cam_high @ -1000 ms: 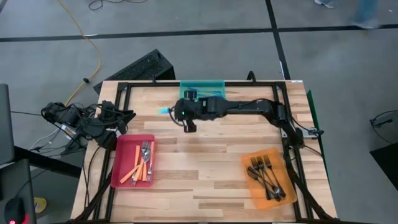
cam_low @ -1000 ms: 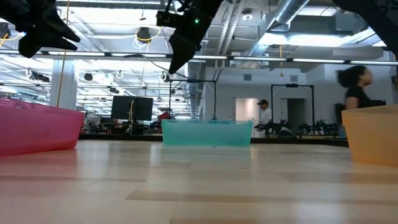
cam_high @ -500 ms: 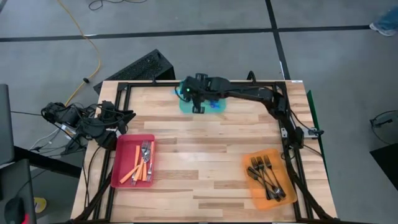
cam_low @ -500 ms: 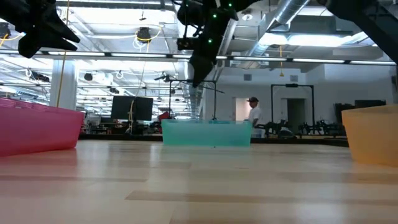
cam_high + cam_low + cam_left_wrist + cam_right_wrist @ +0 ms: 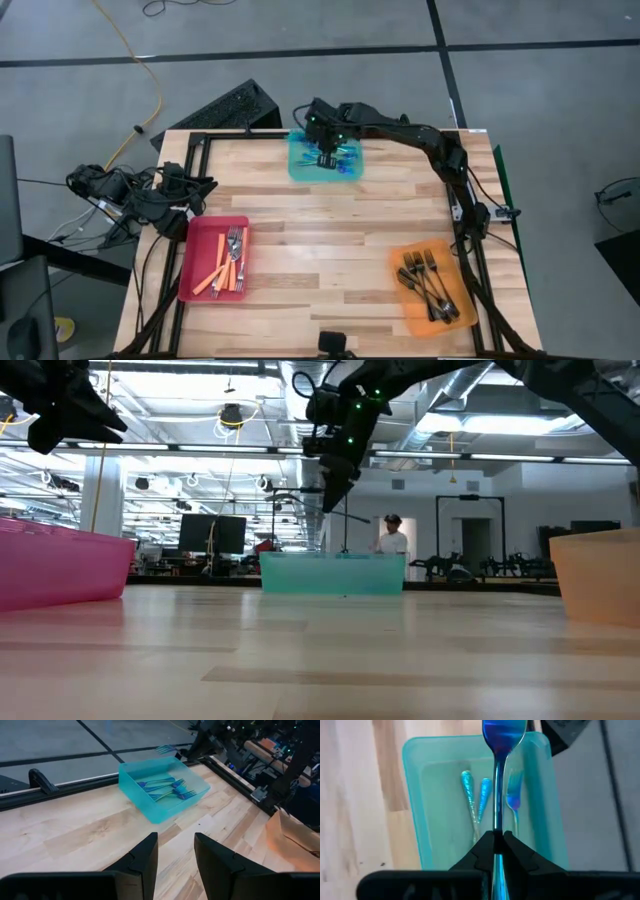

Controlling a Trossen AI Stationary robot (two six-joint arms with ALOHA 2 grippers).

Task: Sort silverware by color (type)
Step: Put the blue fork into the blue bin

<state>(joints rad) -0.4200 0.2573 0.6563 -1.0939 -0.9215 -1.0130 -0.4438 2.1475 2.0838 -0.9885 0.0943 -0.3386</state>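
Note:
My right gripper (image 5: 326, 150) hovers over the teal tray (image 5: 300, 165) at the table's far edge, shut on a bright blue fork (image 5: 498, 780). The same gripper hangs above the tray wall (image 5: 333, 574) in the low view (image 5: 335, 475). Several blue forks (image 5: 475, 802) lie flat on the tray's floor. Orange-handled forks (image 5: 228, 265) lie in the red tray (image 5: 195, 270) at the near left. Dark forks (image 5: 428, 280) lie in the orange tray (image 5: 405, 300) at the near right. My left gripper (image 5: 175, 852) waits open at the table's left side. My right gripper pinches the blue fork's handle (image 5: 496, 825) between its two fingers. The fork lies across the fingers, and its tined head (image 5: 504, 732) sticks out to one side. It is lifted clear, above the teal tray.
A black frame (image 5: 200, 140) runs round the tabletop. Bare wood (image 5: 320, 260) spreads between the three trays. A black wedge-shaped box and a tangle of cables (image 5: 120, 190) sit off the far left corner. A person (image 5: 390, 540) stands in the room beyond.
My right gripper has carried the blue fork from the table's middle toward the far edge and a little right, ending over the teal tray. It has turned on the way, and it has stayed shut on the fork. A person has walked across the room behind.

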